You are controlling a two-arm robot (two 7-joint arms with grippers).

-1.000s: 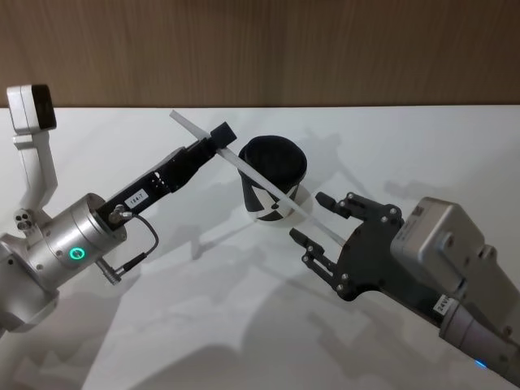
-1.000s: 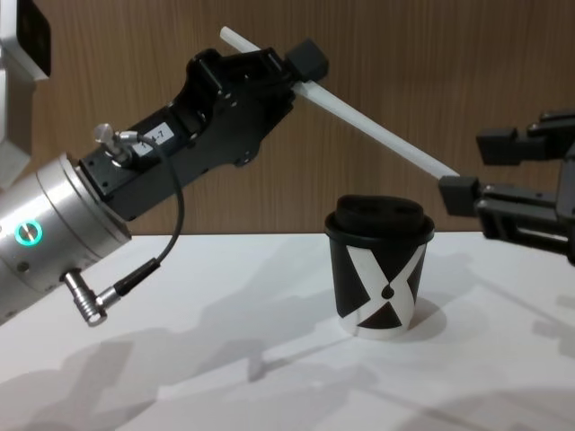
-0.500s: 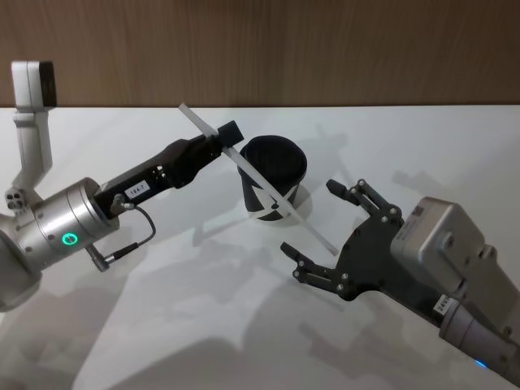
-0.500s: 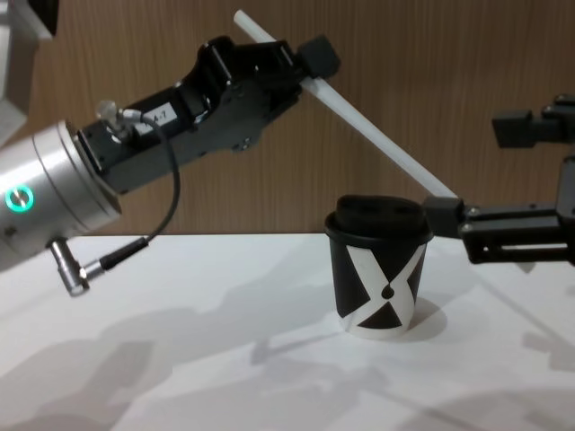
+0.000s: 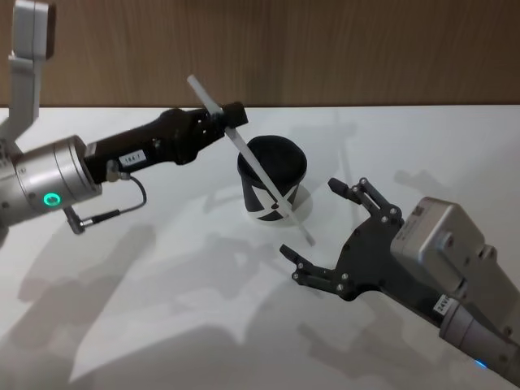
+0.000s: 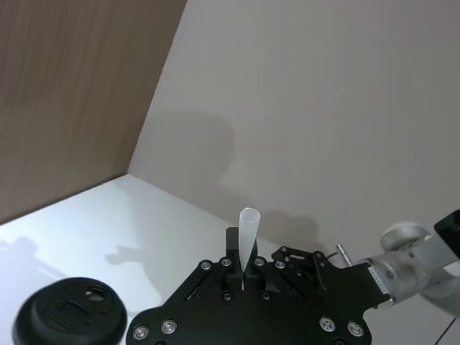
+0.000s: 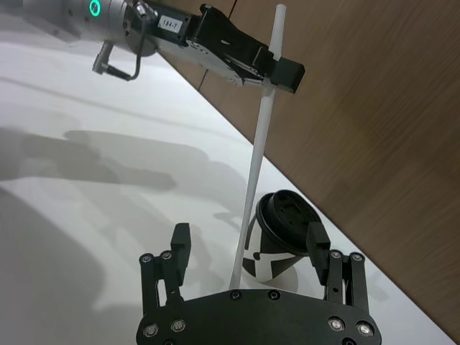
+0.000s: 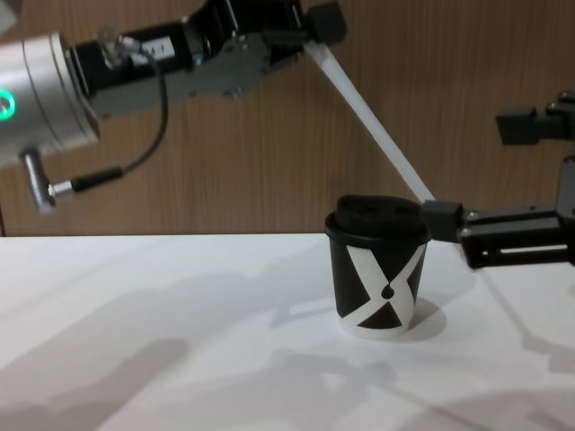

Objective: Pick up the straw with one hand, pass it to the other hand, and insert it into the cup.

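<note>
Straw held on a slant over the lidded cup, not inserted.
Near right, the right claw (image 5: 309,218) is spread wide above the table (image 5: 162,325), with the low end of the straw (image 5: 260,172) between its fingers; they do not touch. The straw slants up and left across the front of the cup (image 5: 284,162), which stands mid-table with its lid on. The left claw (image 5: 231,118) is clamped on the straw near its top end, above and left of the cup. Open table surrounds the cup, and a wooden wall (image 5: 366,49) runs along the far edge.

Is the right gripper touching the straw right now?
Apart. In the right wrist view the straw runs between the right gripper's open fingers, with a clear gap on each side.
</note>
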